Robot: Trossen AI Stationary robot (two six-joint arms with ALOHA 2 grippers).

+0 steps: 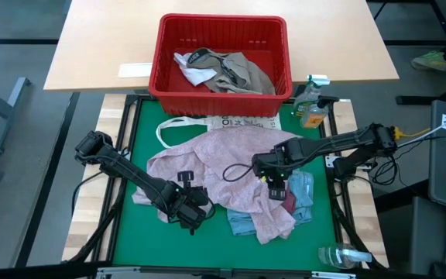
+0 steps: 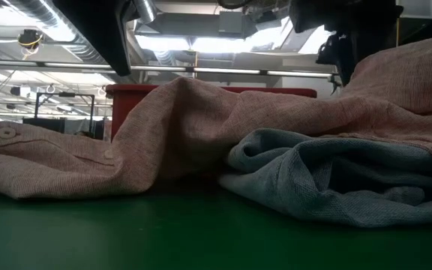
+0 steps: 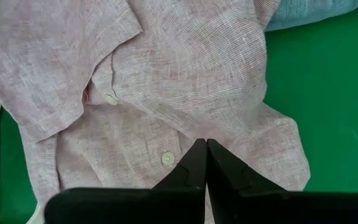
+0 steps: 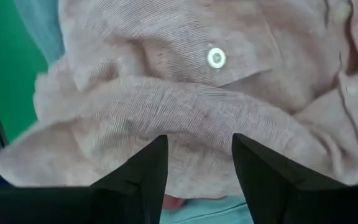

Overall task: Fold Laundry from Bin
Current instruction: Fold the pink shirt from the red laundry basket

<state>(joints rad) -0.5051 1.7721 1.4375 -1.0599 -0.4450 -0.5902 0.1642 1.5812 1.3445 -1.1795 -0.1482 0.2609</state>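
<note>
Bin [image 1: 221, 54] with khaki-grey, white laundry [image 1: 227, 71]

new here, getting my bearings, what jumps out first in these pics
A crumpled pale pink shirt sprawls across the green mat, both arms over it: the left gripper shut at its near edge, the right gripper open above it. Behind stands the red bin holding more laundry.

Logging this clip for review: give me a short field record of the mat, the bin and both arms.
on mat: pink button shirt spread out, light blue garment partly under it
bin: red basket beyond the mat, khaki-grey and white pieces inside
left gripper: jaws shut, at the shirt's near edge
right gripper: jaws open, over the shirt
tote bag: under the shirt, by the basket
</note>
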